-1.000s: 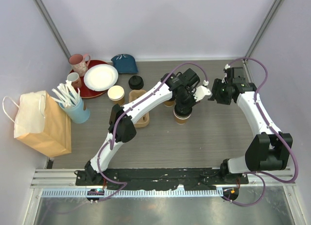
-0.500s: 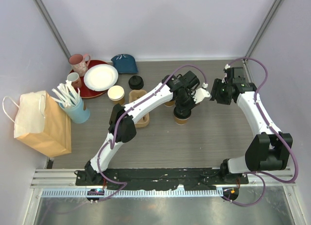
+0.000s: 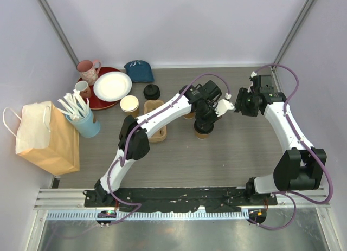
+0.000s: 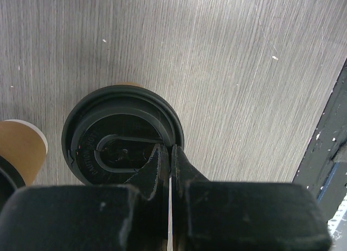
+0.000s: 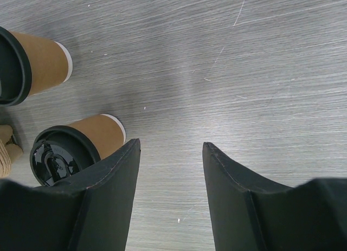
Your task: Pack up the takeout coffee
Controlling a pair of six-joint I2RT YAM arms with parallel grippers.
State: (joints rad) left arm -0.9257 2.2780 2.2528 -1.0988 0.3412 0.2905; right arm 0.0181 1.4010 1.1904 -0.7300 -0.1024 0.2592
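With our left gripper [image 4: 168, 152] pressed together on the black lid [image 4: 100, 129] of the centre cup [image 3: 203, 134], we should push straight down, not sideways. Our right gripper [image 5: 171, 145] hangs spread, empty.

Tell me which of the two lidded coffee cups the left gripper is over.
The lidded cup nearer the arm bases: the left gripper, shut, sits over the edge of its black lid. The other lidded cup stands beside it, farther back.
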